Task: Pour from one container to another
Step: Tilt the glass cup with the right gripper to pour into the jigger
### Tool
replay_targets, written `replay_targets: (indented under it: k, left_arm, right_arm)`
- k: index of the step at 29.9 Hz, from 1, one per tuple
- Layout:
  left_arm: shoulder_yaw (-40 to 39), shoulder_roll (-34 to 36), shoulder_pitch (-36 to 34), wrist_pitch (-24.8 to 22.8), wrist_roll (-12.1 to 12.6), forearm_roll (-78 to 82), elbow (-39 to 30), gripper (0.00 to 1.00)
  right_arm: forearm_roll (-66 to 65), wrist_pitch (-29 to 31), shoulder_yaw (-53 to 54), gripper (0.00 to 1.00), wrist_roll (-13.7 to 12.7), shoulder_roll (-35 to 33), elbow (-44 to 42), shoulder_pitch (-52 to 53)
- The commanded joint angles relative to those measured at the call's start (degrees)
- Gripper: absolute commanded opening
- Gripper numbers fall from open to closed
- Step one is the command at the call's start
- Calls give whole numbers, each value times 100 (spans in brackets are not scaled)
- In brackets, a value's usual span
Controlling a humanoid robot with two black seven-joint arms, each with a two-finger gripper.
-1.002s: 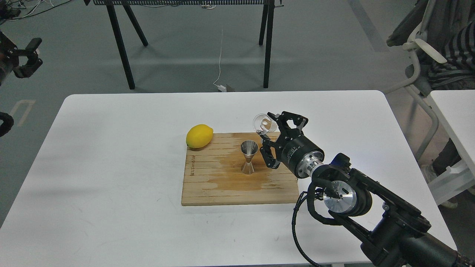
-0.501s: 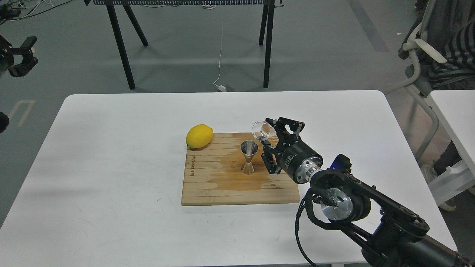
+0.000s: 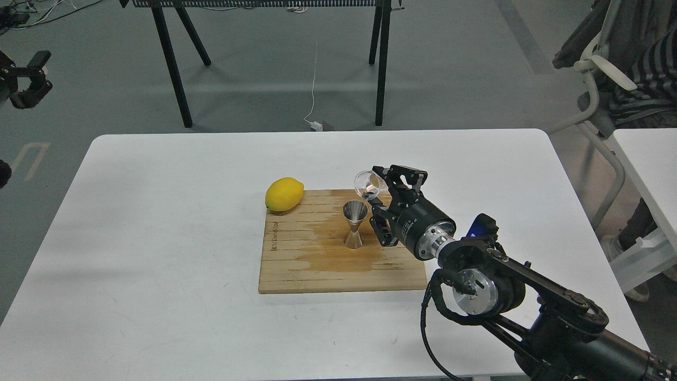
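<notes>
My right gripper (image 3: 385, 203) is shut on the clear glass cup (image 3: 368, 184), which is tipped on its side with its mouth facing left, just above and right of the steel jigger (image 3: 355, 224). The jigger stands upright in the middle of the wooden board (image 3: 296, 264), on a damp dark patch. The cup's lip hangs close over the jigger's rim. My left gripper (image 3: 29, 79) hovers far off at the left edge, above the floor, with its fingers apart and nothing between them.
A yellow lemon (image 3: 284, 194) lies at the board's far left corner. The board rests on a white table (image 3: 158, 238). A black-legged stand (image 3: 180, 63) is behind the table. A chair and a seated person (image 3: 634, 79) are at the right.
My right gripper has carried the tipped cup left and slightly down, closer over the jigger. The left gripper has drifted a little further left.
</notes>
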Motion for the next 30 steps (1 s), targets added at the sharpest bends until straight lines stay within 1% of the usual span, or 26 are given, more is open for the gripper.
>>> replay_targets:
  k: [1,7,10,13,17,24,30]
  left_arm:
    - [6,9,0,0,0,6,5,99]
    - [-3,18,0,0,0,6,-4,99]
    - [-3,18,0,0,0,-2,-12,99]
    - [-12,18,0,0,0,6,-12,99]
    - [-12,18,0,0,0,6,-12,99]
    - [-12,18,0,0,0,-2,-12,99]
    - [-12,27,-35,0,17,-2,-12,99]
  right_arm:
    - [-173,2,-44,19,0,-8,-6,7]
    - [-182,-7,-176,19,9,-34,-6,156]
    - [-182,-7,-395,19,0,-218,-6,323]
    - [-208,-16,-492,19,9,-263,-6,402]
    - [-585,-16,-580,19,9,-333,-15,437]
    - [-682,-42,-905,19,9,-447,-23,665]
    - [-700,-42,-923,19,9,-526,-58,719]
